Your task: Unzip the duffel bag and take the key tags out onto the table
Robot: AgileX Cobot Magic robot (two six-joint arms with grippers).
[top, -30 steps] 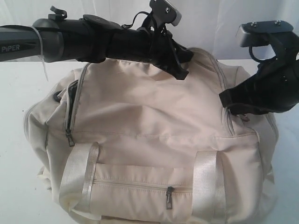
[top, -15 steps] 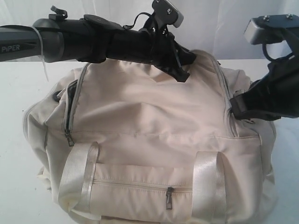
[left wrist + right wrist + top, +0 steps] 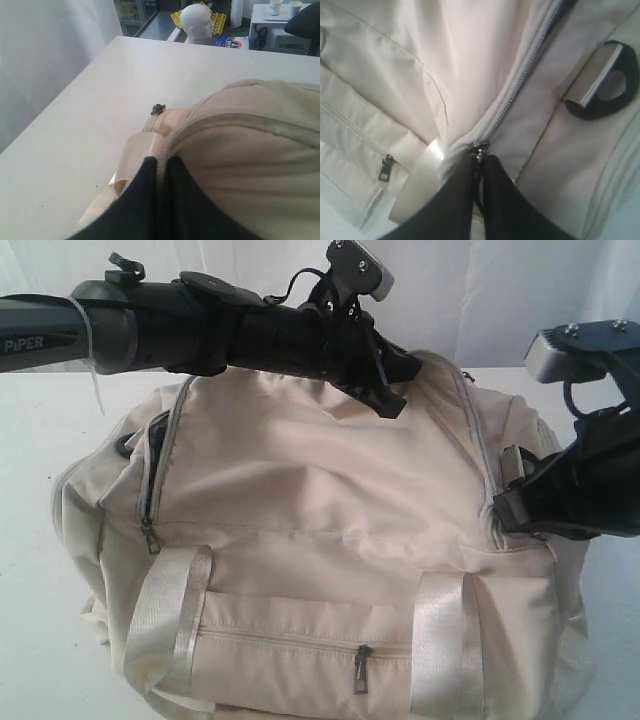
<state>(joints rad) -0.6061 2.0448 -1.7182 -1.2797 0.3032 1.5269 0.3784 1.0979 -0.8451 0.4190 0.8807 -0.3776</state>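
The cream-white duffel bag point(image 3: 330, 500) lies on the white table point(image 3: 40, 440), filling the middle of the exterior view. My left gripper point(image 3: 388, 400) reaches across the bag's top from the left. In the left wrist view it point(image 3: 160, 162) is shut on a fold of the bag's fabric point(image 3: 250, 150) at a seam. My right gripper point(image 3: 503, 508) is low on the bag's right side. In the right wrist view it point(image 3: 479, 159) is shut on the pull of the grey main zipper point(image 3: 520, 85). The key tags are hidden.
A black D-ring point(image 3: 600, 85) with a webbing tab sits at the bag's right end. Two satin straps point(image 3: 170, 620) cross the front beside a pocket zipper pull point(image 3: 361, 668). A second zipper pull point(image 3: 150, 535) hangs at the left. A mannequin head point(image 3: 197, 22) stands beyond the table's far edge.
My right gripper has moved toward the bag's front along the right-hand zipper, holding the pull. The D-ring tab has come into view. The left arm has stayed put.
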